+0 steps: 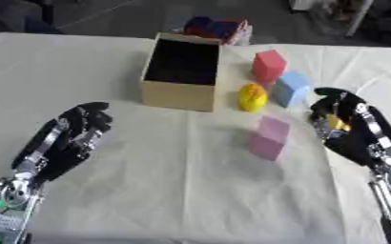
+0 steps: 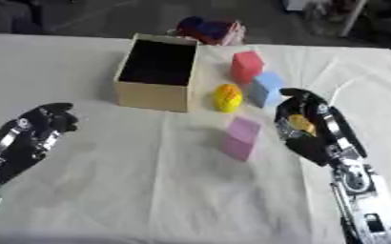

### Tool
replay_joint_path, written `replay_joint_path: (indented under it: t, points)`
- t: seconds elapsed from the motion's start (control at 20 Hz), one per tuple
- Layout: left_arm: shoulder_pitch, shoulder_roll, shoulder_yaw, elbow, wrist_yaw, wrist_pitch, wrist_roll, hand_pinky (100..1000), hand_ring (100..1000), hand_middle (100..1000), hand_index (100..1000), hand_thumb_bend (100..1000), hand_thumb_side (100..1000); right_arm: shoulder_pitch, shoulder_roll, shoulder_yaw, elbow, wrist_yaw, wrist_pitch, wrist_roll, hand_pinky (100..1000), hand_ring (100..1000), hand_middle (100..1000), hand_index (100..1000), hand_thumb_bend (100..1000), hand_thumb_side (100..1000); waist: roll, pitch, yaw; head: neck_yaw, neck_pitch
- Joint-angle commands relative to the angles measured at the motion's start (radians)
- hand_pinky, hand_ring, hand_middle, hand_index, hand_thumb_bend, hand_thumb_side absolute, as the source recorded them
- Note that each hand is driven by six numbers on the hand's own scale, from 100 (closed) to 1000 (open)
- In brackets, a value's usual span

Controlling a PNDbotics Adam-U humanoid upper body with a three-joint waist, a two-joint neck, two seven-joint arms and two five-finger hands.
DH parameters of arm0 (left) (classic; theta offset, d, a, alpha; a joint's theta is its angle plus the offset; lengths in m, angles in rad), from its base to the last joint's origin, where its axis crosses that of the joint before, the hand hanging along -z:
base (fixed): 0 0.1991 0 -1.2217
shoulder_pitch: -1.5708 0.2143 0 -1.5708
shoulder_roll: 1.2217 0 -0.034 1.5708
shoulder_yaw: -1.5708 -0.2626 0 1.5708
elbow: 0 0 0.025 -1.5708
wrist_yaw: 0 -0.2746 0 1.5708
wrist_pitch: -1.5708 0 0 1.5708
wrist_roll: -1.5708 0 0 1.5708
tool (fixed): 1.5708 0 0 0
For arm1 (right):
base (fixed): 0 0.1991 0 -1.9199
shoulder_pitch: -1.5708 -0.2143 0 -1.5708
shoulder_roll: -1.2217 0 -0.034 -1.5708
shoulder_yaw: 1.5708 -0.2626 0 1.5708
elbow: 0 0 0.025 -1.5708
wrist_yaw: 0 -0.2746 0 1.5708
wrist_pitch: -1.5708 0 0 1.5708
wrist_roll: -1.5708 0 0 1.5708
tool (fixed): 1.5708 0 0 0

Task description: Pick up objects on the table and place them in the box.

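Observation:
An open cardboard box [image 1: 180, 90] with a dark inside stands at the back middle of the white-clothed table. To its right sit a red block [image 1: 268, 65], a light blue block [image 1: 291, 88] and a yellow rounded object [image 1: 252, 97]. A pink block [image 1: 269, 138] lies nearer, in the middle right. My right hand [image 2: 312, 136] is to the right of the pink block, its fingers curled over a small yellow-orange thing [image 2: 301, 123] in the palm. My left hand [image 1: 69, 138] hovers at the lower left with relaxed fingers and holds nothing.
A red and blue object [image 1: 215, 27] lies behind the box at the table's far edge. The white cloth [image 1: 174, 190] stretches bare between my left hand and the pink block. Dark floor lies beyond the table.

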Motion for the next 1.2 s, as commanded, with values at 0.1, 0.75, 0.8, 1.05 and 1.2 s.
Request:
replay_joint_path:
  t: [0.1, 0.75, 0.8, 1.05, 1.2]
  points:
    - [-0.003, 0.013, 0.002, -0.017, 0.001, 0.001, 0.0, 804, 700, 660, 862, 100, 665, -0.028, -0.094, -0.047, 0.052, 0.152, 0.018, -0.008, 814, 617, 623, 849, 100, 131, 0.001, -0.026, 0.001, -0.009, -0.003]
    - [0.003, 0.016, 0.001, -0.012, 0.001, 0.002, -0.002, 804, 702, 661, 862, 100, 670, -0.098, -0.152, -0.064, 0.205, 0.432, 0.015, 0.146, 828, 689, 681, 875, 100, 355, -0.005, -0.031, 0.002, -0.018, -0.003]
    - [0.003, 0.016, 0.001, -0.012, 0.001, 0.002, -0.002, 805, 702, 661, 862, 100, 671, -0.111, -0.158, -0.058, 0.219, 0.438, 0.01, 0.161, 828, 691, 683, 877, 100, 370, -0.005, -0.032, 0.003, -0.02, -0.003]
    - [0.004, 0.017, 0.0, -0.011, 0.001, 0.002, -0.003, 805, 703, 661, 862, 100, 669, -0.165, -0.184, -0.032, 0.292, 0.465, -0.008, 0.236, 829, 708, 690, 882, 100, 422, -0.005, -0.033, 0.006, -0.025, -0.003]
    - [0.005, 0.018, 0.0, -0.011, 0.001, 0.003, -0.004, 805, 703, 661, 862, 100, 670, -0.184, -0.203, -0.02, 0.326, 0.484, -0.015, 0.273, 830, 719, 699, 888, 100, 443, -0.006, -0.034, 0.007, -0.027, -0.003]
